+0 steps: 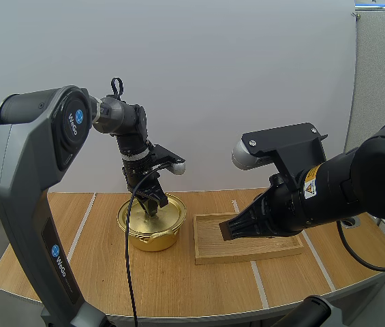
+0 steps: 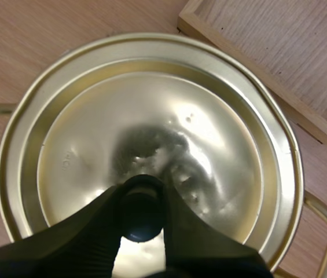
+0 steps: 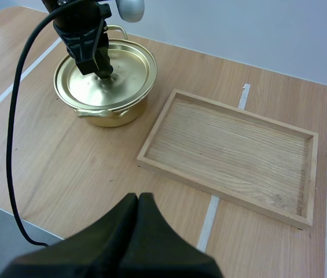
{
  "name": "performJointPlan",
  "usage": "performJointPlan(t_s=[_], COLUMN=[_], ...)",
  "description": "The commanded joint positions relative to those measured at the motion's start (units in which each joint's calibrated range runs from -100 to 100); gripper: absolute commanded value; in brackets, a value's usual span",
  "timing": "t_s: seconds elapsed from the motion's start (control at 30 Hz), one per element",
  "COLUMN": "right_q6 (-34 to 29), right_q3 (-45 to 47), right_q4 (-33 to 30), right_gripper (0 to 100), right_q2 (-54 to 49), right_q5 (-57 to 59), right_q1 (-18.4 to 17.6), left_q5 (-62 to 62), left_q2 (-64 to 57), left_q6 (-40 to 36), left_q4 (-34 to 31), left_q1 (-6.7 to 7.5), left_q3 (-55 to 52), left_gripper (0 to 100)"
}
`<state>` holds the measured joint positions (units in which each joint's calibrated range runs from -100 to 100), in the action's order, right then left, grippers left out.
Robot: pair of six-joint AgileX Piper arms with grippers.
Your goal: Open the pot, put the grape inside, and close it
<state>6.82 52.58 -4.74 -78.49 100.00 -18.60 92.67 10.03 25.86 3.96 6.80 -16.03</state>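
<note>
Writing: the left arm (image 1: 35,157) carries white lettering that looks like "WeGo" beside a round blue badge (image 1: 78,117) at the shoulder, and again low on the same link. The right arm (image 1: 356,184) has a yellow warning label (image 1: 310,191) with a triangle; its text is too small to read.

The gold pot (image 1: 152,237) sits on the wooden table (image 1: 110,272), left of centre, with its lid (image 1: 172,208) on. The left gripper (image 1: 152,204) comes down onto the lid centre. In the left wrist view its fingers (image 2: 82,231) are clamped on the dark round knob (image 2: 142,223), one on each side, and the lid (image 2: 209,145) seems seated all round the rim. A pot handle (image 2: 325,231) loops out at the side.

A shallow wooden tray (image 1: 206,259) lies flat just beside the pot, apart from it, on the right arm's side. White tape lines (image 1: 83,225) run across the tabletop.

The right gripper (image 1: 227,231) has its fingers pressed together into one dark wedge holding nothing, and in the high view it covers part of the tray's far side. The right wrist view puts that wedge (image 3: 138,202) well above the table, with the tray (image 3: 227,145) and pot (image 3: 108,116) beyond and the left gripper (image 3: 99,66) on the lid (image 3: 125,69).
</note>
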Motion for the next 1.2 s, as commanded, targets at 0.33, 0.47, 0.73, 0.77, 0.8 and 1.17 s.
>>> performJointPlan(t_s=[0.33, 0.47, 0.73, 0.77, 0.8, 1.17], right_q6=[0.1, 0.1, 0.1, 0.1, 0.1, 0.1], right_q3=[0.2, 0.2, 0.2, 0.2, 0.2, 0.2], right_q4=[0.2, 0.2, 0.2, 0.2, 0.2, 0.2], right_gripper=[0, 0, 0, 0, 0, 0], right_q2=[-0.5, -0.5, -0.5, -0.5, -0.5, -0.5], right_q5=[0.0, 0.0, 0.0, 0.0, 0.0, 0.0], right_q1=[0.1, 0.1, 0.1, 0.1, 0.1, 0.1], left_q5=[5.1, 7.3, 7.3, 7.3, 7.3, 7.3], left_q2=[-2.2, -5.4, -14.9, -16.3, -17.8, -36.4], left_q6=[-1.9, -1.9, -3.1, -3.1, -3.5, -6.9], left_q4=[2.7, 2.7, 2.7, 2.7, 2.7, 4.5], left_q1=[0.14, 0.14, 0.14, 0.14, 0.14, 0.14], left_q3=[4.0, 5.2, 5.4, 5.4, 5.4, 3.8], left_gripper=[100, 100, 100, 100, 100, 100])
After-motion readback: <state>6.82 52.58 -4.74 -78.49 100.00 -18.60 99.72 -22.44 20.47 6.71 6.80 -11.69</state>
